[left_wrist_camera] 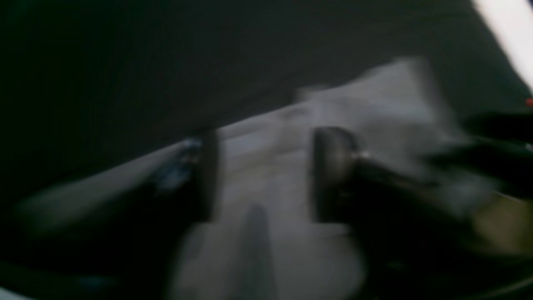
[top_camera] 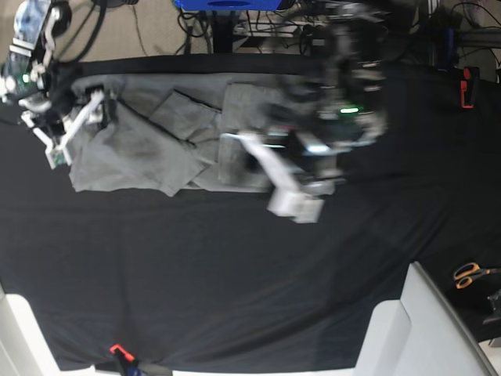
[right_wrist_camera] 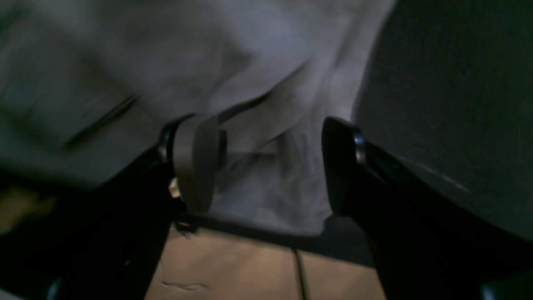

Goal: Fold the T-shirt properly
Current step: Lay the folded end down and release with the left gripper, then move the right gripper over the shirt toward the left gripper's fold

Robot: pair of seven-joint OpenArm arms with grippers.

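The grey T-shirt (top_camera: pixel 149 149) lies partly folded and creased along the far side of the black table cloth (top_camera: pixel 235 274). My right gripper (top_camera: pixel 74 129) is at its left end. In the right wrist view this gripper (right_wrist_camera: pixel 266 166) is open, its fingers astride rumpled shirt cloth (right_wrist_camera: pixel 250 62) near the table edge. My left gripper (top_camera: pixel 274 176) hangs over the shirt's right end, blurred by motion. The left wrist view is blurred too: the gripper (left_wrist_camera: pixel 266 175) has its fingers apart above the grey shirt (left_wrist_camera: pixel 374 104), and no cloth is visibly pinched.
Orange-handled scissors (top_camera: pixel 470 274) lie at the right edge. White panels (top_camera: pixel 423 329) stand at the near right corner. A red clamp (top_camera: pixel 117 350) grips the near cloth edge, and a red item (top_camera: pixel 467 86) sits far right. Tan floor (right_wrist_camera: pixel 250 266) shows past the table edge.
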